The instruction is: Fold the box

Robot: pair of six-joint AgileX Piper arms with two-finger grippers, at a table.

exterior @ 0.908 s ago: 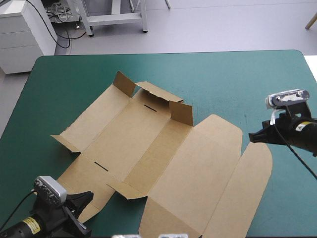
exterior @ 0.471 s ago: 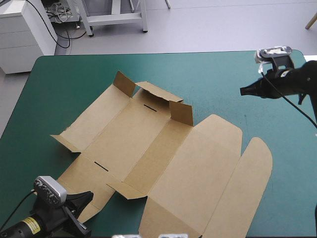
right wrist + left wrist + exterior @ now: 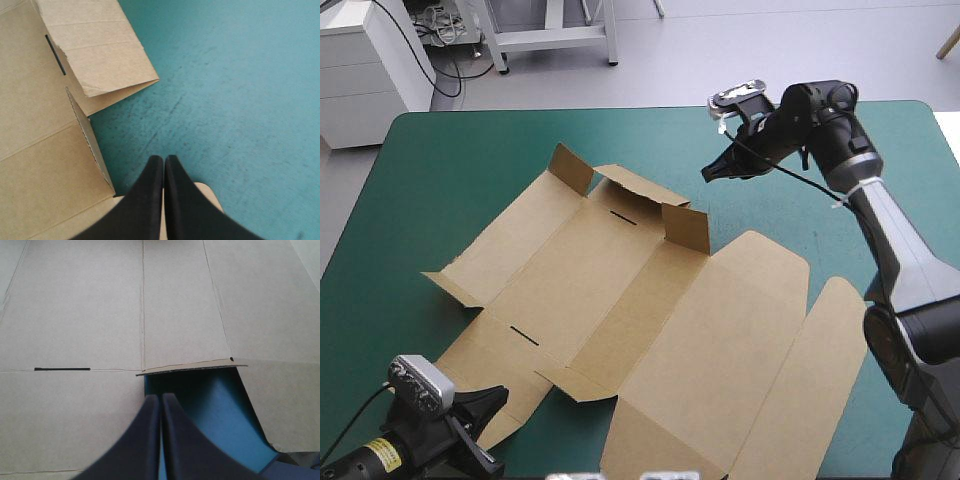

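Note:
The brown box (image 3: pixel 620 290) lies as a cut sheet, mostly flat, across the middle of the table. At its far end two small flaps (image 3: pixel 686 227) and a short wall between them stand raised. My right gripper (image 3: pixel 706 177) hovers shut just beyond that far end, above bare cover. In the right wrist view its tips (image 3: pixel 164 159) point at the cover beside the raised flap (image 3: pixel 92 145), and a slot (image 3: pixel 55 55) shows in the box (image 3: pixel 40 165). My left gripper (image 3: pixel 498 396) is shut at the box's near left corner. Its tips (image 3: pixel 160 397) face a small, slightly lifted flap edge (image 3: pixel 190 367).
The teal-green cover (image 3: pixel 860 150) is bare at the far right, beyond my right gripper. The box's broad lid panel with rounded flaps (image 3: pixel 830 370) reaches toward the front right edge. A strip of cover (image 3: pixel 390 250) runs along the table's left side.
My right arm has swung from the table's right side inward and farther away, and now hangs near the box's raised far flaps. The left gripper and the box have not moved.

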